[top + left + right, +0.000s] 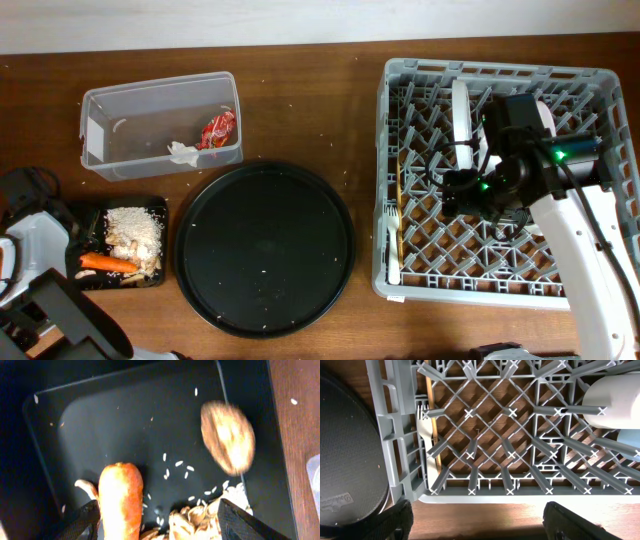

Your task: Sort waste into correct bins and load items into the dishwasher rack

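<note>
The small brown round piece (227, 437), blurred, shows over the shallow black tray (100, 420) near its 2 o'clock corner, long axis 11 to 5; whether it rests there I cannot tell. My left gripper (160, 525) sits at its 7 o'clock, fingers spread wide, gripping nothing; I judge I can lift clear. My right gripper (480, 522), also spread and empty, is over the dishwasher rack (385, 425).

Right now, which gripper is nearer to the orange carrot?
Left. The left gripper hangs just above the carrot in the black tray; the right gripper is far off, over the dishwasher rack.
</note>
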You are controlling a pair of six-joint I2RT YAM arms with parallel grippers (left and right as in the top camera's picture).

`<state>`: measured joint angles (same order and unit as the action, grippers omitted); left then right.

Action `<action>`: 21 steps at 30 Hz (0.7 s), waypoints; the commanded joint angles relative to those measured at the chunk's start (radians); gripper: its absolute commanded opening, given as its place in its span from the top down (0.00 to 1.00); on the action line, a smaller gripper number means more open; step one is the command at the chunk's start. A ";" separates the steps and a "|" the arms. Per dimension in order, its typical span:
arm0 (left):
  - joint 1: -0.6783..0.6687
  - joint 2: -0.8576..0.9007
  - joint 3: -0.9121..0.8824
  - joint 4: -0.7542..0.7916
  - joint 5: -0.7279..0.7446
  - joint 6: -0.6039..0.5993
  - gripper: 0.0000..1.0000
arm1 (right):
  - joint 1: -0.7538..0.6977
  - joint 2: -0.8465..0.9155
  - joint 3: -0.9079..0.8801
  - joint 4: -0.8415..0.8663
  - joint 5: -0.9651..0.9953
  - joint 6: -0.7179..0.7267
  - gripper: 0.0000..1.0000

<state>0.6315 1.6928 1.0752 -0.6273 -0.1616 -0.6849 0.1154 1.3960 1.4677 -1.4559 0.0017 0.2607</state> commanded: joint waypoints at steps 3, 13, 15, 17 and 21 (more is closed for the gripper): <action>-0.008 -0.036 0.130 -0.103 0.135 0.059 0.18 | -0.005 0.004 -0.005 0.005 -0.008 -0.002 0.13; -0.457 -0.156 0.170 -0.266 0.177 0.280 0.13 | -0.006 0.004 -0.005 0.055 -0.130 -0.002 0.04; -0.563 -0.156 0.171 -0.296 0.177 0.317 0.07 | -0.006 0.004 -0.005 0.060 -0.140 -0.003 0.03; -0.684 -0.156 0.183 -0.352 0.174 0.364 0.01 | -0.006 0.004 -0.005 0.076 -0.183 -0.024 0.02; -0.832 -0.156 0.236 -0.503 0.174 0.488 0.01 | -0.027 0.004 -0.005 0.113 -0.201 -0.049 0.00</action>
<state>-0.1188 1.5520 1.2541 -1.0580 0.0120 -0.3336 0.1143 1.3960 1.4677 -1.3567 -0.1642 0.2356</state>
